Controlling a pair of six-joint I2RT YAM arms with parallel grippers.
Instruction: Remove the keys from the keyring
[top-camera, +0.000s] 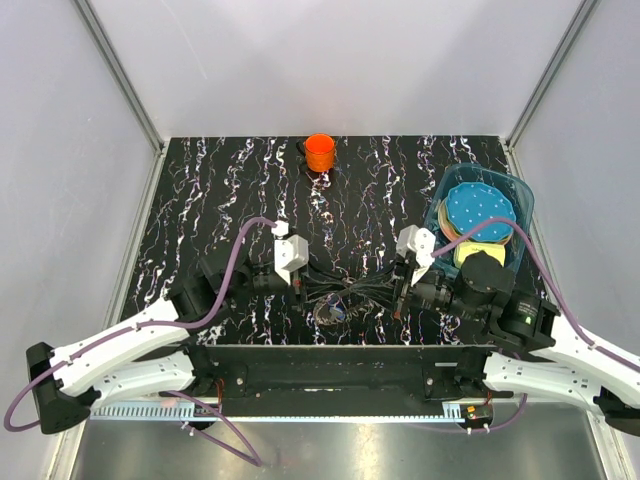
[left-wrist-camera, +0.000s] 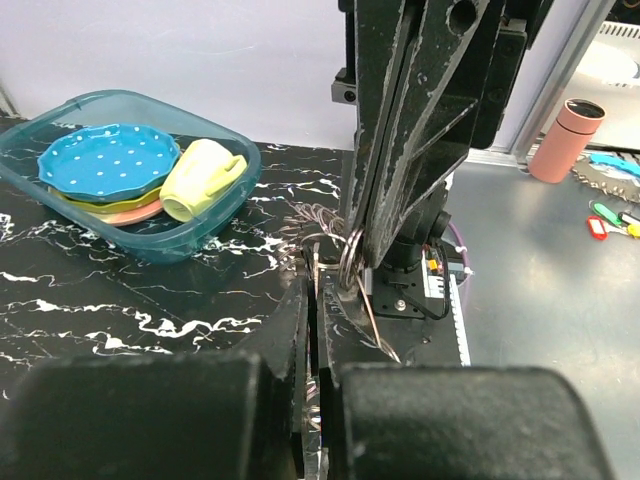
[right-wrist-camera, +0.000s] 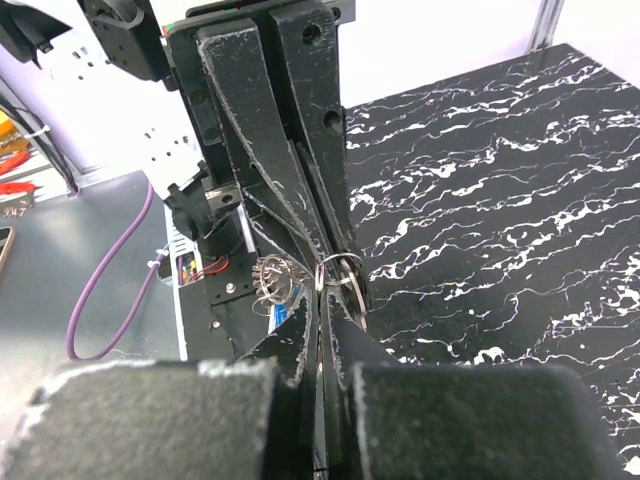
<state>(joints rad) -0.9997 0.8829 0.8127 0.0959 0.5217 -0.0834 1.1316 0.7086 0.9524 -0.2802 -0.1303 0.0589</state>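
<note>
Tightly, the left gripper (left-wrist-camera: 312, 292) and right gripper (right-wrist-camera: 322, 305) meet tip to tip, both clamped on the keyring (right-wrist-camera: 338, 270), keys (right-wrist-camera: 274, 280) dangling below.

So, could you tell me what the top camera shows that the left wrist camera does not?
Only the top view: the orange cup at the far edge of the black marbled table. Only the left wrist: a pink bottle and small coloured tags off the table, and the keyring seen close. Both: the teal bin with its blue dotted plate and yellow cup, the shut right gripper, the table.
</note>
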